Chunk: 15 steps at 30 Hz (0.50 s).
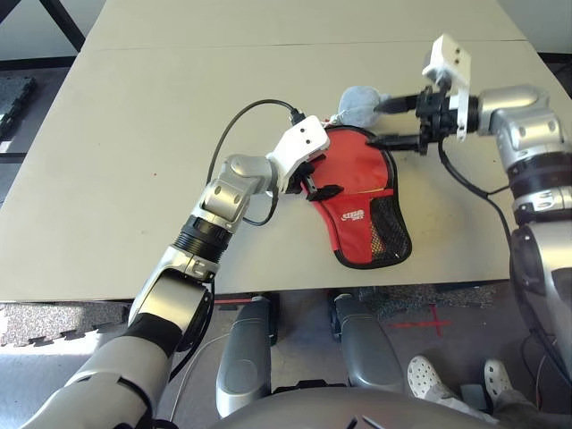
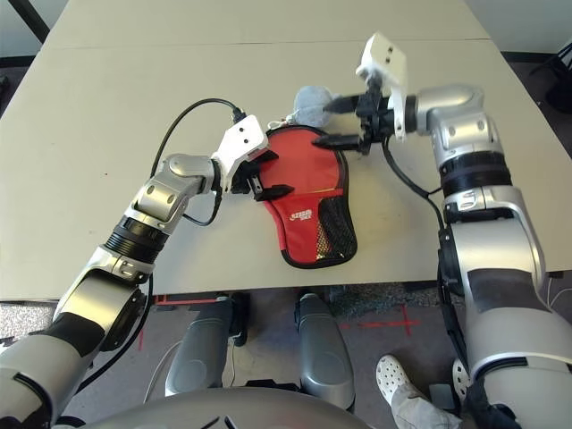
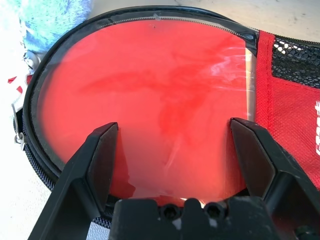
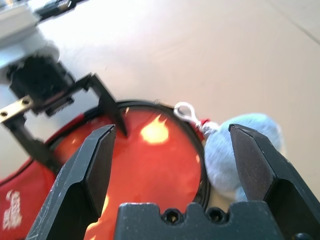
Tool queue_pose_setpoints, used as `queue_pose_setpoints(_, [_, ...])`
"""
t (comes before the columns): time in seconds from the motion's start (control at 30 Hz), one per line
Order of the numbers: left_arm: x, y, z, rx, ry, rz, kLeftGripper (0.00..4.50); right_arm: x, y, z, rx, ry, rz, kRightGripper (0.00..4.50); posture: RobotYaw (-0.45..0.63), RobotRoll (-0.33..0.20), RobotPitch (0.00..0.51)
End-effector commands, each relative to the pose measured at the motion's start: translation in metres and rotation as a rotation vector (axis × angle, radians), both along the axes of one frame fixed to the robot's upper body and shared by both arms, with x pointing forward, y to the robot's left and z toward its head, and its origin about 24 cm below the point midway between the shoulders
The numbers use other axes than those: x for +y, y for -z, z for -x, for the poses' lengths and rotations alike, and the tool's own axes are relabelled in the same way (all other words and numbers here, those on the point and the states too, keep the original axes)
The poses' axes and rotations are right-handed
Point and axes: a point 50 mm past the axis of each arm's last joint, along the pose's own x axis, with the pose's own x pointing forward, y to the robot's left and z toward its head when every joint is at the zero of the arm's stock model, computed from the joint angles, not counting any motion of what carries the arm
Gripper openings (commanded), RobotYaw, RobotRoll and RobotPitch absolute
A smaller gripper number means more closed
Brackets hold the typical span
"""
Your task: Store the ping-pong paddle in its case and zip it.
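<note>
The red case (image 1: 365,214) lies flat near the table's front edge, with its black mesh pocket (image 1: 389,231) toward me. The ping-pong paddle (image 3: 150,95) shows its glossy red face inside the case's round, zipper-edged end (image 3: 35,165). Its handle is hidden under the red fabric. My left gripper (image 1: 319,176) hovers open just over that round end, its fingers (image 3: 97,160) apart above the red face. My right gripper (image 1: 381,123) stands open at the far edge of the case, beside the fluffy grey-blue ball, with nothing between its fingers (image 4: 255,165).
A small grey-blue plush ball (image 1: 357,103) with a silver clasp (image 4: 185,111) lies against the case's far rim. A black cable (image 1: 241,121) loops from my left wrist. A person's white shoes (image 1: 433,377) show on the floor below the table's front edge (image 1: 268,288).
</note>
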Motion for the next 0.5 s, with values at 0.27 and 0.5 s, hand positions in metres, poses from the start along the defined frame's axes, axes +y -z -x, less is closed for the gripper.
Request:
queue_pose_setpoints(0.27, [0.001, 0.04, 0.021, 0.148, -0.013, -0.093, 4.47, 0.007, 0.011, -0.025, -0.014, 0.285, -0.002, 4.5, -0.05, 0.0, 0.259])
queue_pose_setpoints(0.5, [0.001, 0.04, 0.029, 0.157, -0.014, -0.092, 4.47, 0.013, 0.029, -0.031, 0.038, 0.408, -0.015, 4.5, -0.02, 0.0, 0.267])
